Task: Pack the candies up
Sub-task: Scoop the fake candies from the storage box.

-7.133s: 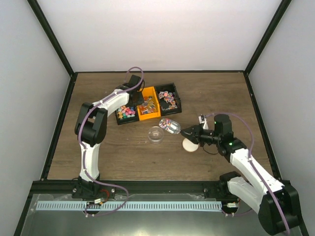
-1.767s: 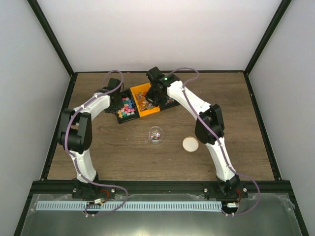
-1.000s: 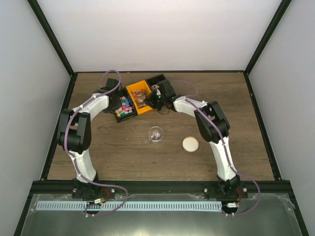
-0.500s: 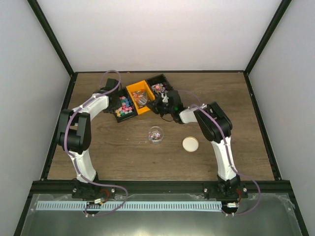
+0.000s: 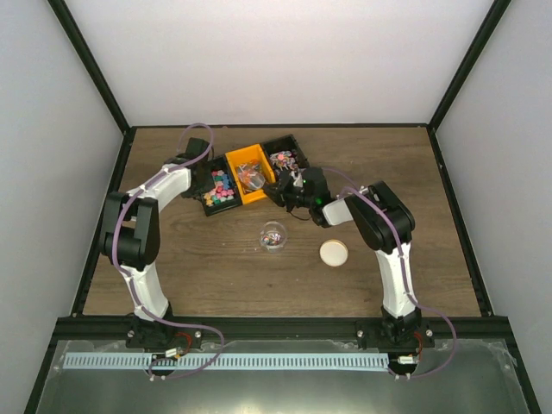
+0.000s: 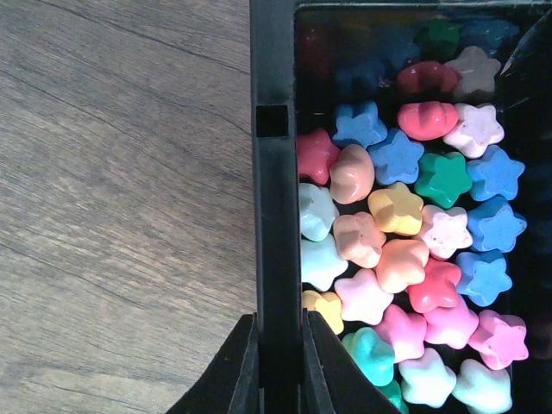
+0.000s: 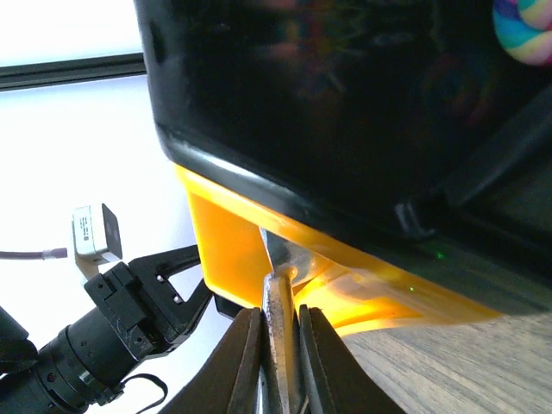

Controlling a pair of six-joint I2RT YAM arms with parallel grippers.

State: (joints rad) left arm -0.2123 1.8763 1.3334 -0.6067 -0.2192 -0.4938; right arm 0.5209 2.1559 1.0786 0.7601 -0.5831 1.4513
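The cream lid (image 5: 334,252) lies nearest on the brown tabletop (image 5: 216,276), flat and on its own. Just behind it, a little to the left, stands the clear jar (image 5: 273,235). It is open, and a few small candies (image 5: 274,238) sit in the bottom.

Farther back, three little bins stand side by side in a slanted row. The right claw (image 7: 279,341) is down low at the near corner of the orange bin (image 7: 224,250), which is the middle one. Its two fingers are clenched on a thin shiny strip (image 7: 278,302) — I cannot tell what the strip is.

To the left of the orange bin is a black bin (image 6: 274,216) full of star-shaped candies in pink, blue, green, yellow and white. The left claw (image 6: 280,371) is grasping this bin's outer wall. One finger is on the wood side and the other is on the candy side, with the wall pinched tight between them.

The second black bin (image 5: 301,152) is at the far right end of the row. It holds more candies — some pink and white.
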